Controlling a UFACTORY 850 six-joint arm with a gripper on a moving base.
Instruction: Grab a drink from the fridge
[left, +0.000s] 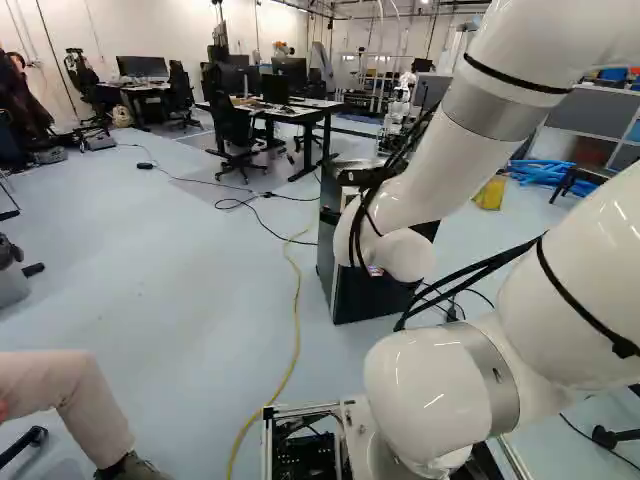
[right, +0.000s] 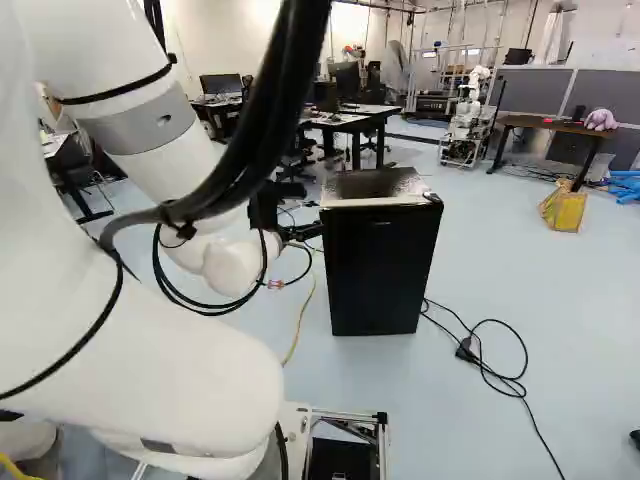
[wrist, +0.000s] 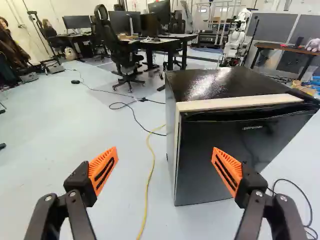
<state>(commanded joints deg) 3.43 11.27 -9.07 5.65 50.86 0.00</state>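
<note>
Fridge top (wrist: 200, 82): you see glossy black, finely pebbled where light catches it.
Fridge door (wrist: 200, 165): smooth and dark, with a soft sheen for you.
Arm shell (left: 455, 165): glossy white; your grey joint band (left: 490, 108) looks like satin metal.
Finger pads (wrist: 104, 170): matt, ribbed orange plastic or rubber, you can't tell which.

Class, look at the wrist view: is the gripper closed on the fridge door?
No, the gripper is open, its orange pads standing wide apart with no part of the fridge door clamped between them.
</note>
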